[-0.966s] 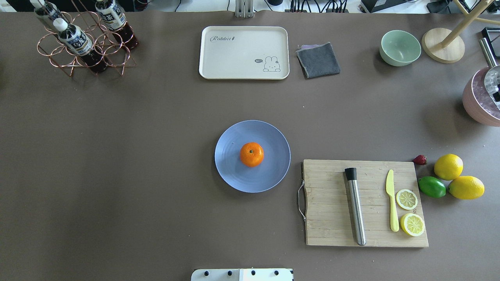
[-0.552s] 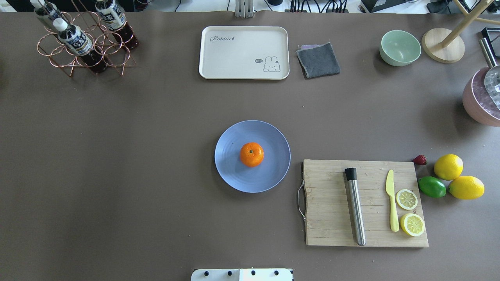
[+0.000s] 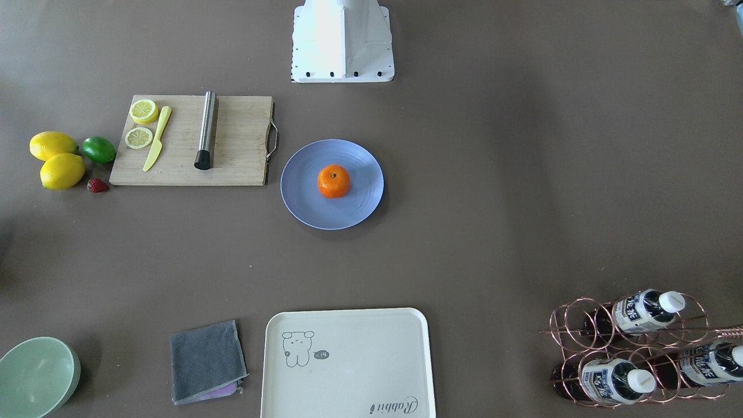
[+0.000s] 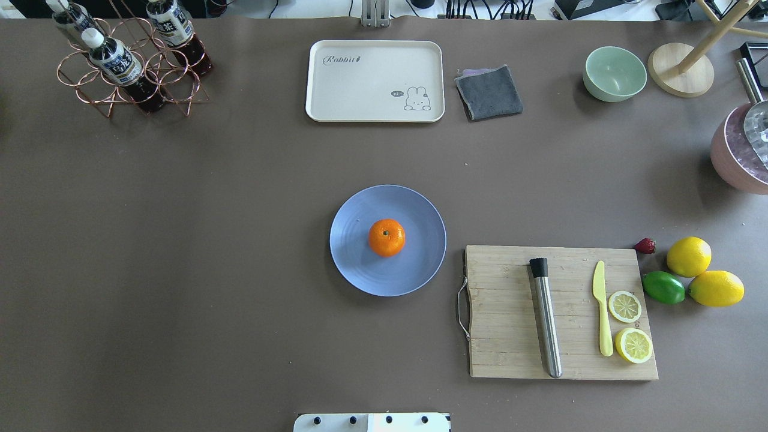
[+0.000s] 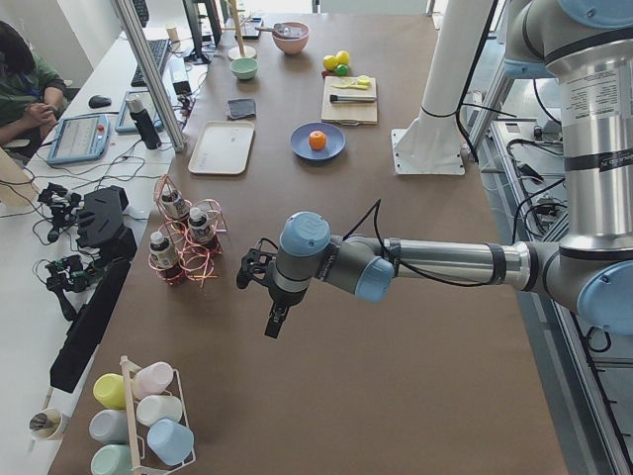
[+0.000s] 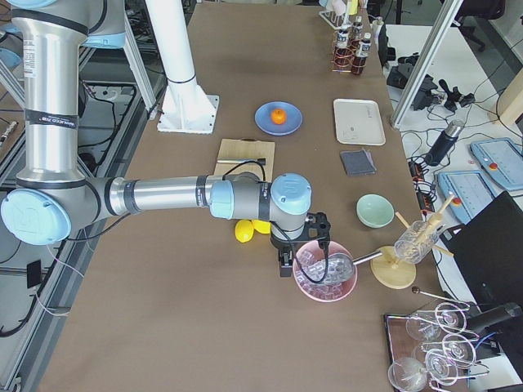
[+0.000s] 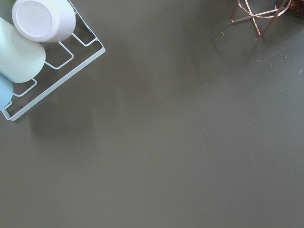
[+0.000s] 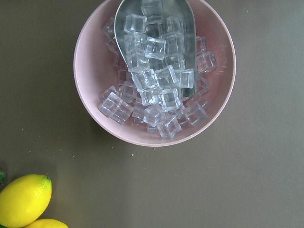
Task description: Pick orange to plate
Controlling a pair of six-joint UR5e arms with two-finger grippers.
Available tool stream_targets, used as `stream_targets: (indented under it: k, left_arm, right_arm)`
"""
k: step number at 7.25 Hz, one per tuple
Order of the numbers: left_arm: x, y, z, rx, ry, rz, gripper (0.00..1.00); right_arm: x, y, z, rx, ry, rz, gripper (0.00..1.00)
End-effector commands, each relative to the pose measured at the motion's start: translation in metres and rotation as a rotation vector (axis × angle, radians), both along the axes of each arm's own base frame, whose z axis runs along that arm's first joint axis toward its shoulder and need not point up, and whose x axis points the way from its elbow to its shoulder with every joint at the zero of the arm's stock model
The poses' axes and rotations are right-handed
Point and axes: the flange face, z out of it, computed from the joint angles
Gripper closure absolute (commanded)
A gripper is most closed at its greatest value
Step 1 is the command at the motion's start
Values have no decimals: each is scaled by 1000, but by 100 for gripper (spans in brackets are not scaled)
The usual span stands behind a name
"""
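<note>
The orange (image 4: 386, 237) rests stem-up in the middle of the periwinkle-blue plate (image 4: 360, 270) at the table's centre; the front-facing view shows the same orange (image 3: 334, 180) on the plate (image 3: 302, 197). Neither gripper is near them. My left gripper (image 5: 251, 269) shows only in the exterior left view, hovering over bare table beside the bottle rack; I cannot tell whether it is open or shut. My right gripper (image 6: 304, 253) shows only in the exterior right view, above the pink ice bowl; its state I cannot tell either.
A cutting board (image 4: 510, 312) with muddler, knife and lemon slices lies right of the plate, lemons (image 4: 689, 256) and a lime (image 4: 663, 287) beyond it. Cream tray (image 4: 375, 81), grey cloth (image 4: 489, 92), mint bowl (image 4: 614, 73) and bottle rack (image 4: 129, 60) line the far edge. Pink ice bowl (image 8: 90, 57).
A dark part of the right gripper that showed at the overhead view's right edge over the pink bowl has left that view. Orange and plate have not moved.
</note>
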Motion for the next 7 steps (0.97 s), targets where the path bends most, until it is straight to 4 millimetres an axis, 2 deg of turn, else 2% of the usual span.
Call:
stream_targets:
  k: [1,7]
  left_arm:
    - [-7,-1,1,-4,0,-17,2]
    - [-8,-3,11,-14,-5,-21,2]
  right_arm:
    - [0,-5,-3,4,0,4,0]
    - [0,-9,-8,16,-5,2,0]
